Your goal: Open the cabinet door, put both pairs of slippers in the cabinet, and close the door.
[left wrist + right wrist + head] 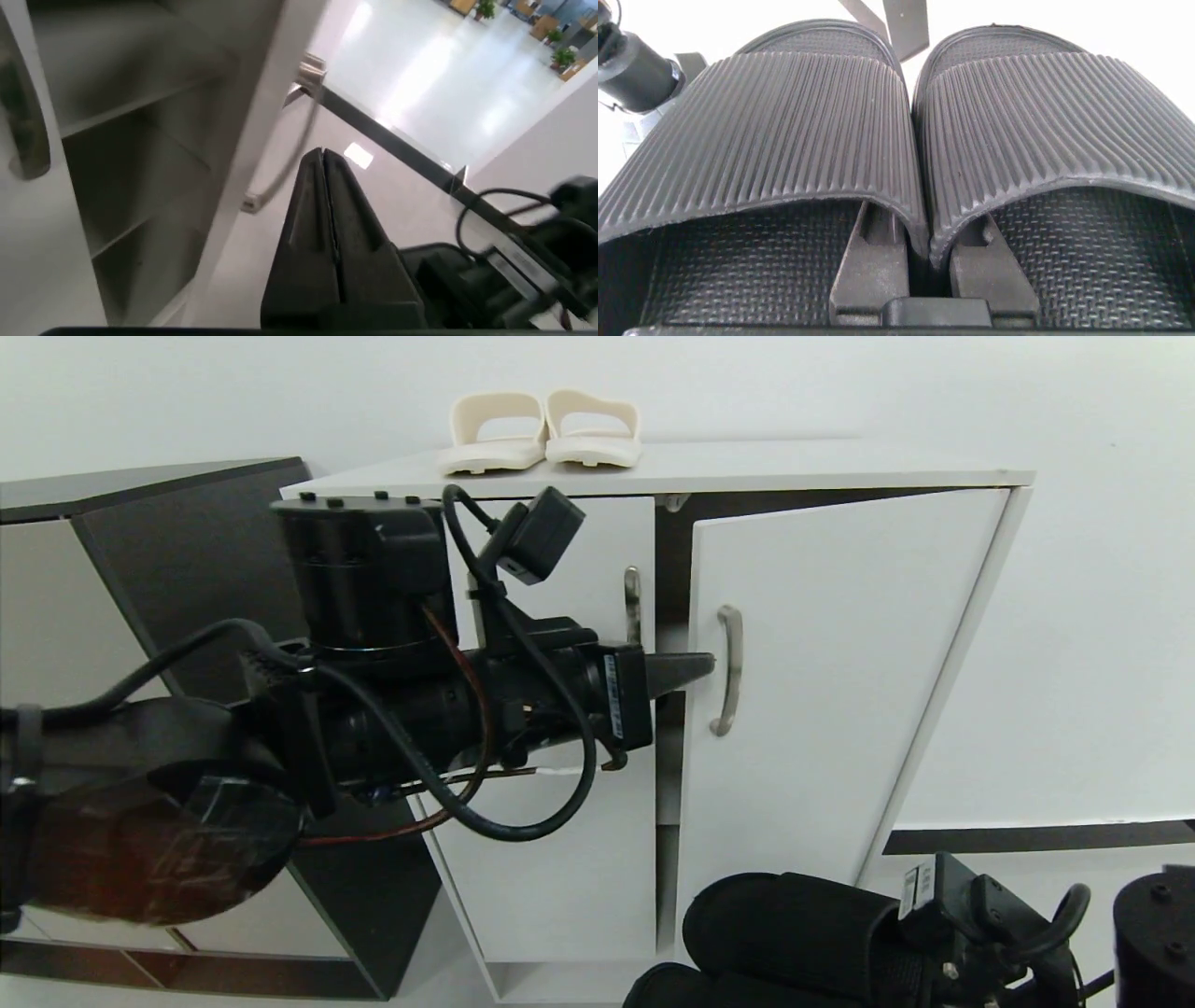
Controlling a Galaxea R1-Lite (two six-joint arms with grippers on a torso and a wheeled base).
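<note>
The white cabinet [822, 476] has two doors; the right door [840, 691] stands slightly ajar, with a dark gap beside it. My left gripper [702, 666] is shut and empty, its tip in front of the right door, just beside its handle [728, 668]. In the left wrist view the shut gripper [323, 159] lies along the door's edge by the curved handle [273, 179], with inner shelves [121, 103] showing. A beige pair of slippers [541, 429] rests on the cabinet top. My right gripper [920, 273] is shut on a black pair of slippers [906, 131], held low in front of the cabinet [784, 919].
A dark glossy cabinet [187, 551] stands close to the white cabinet's left side. The left door [569, 859] with its handle [632, 602] is closed. White wall with a black baseboard strip [1027, 837] lies to the right, with open floor there.
</note>
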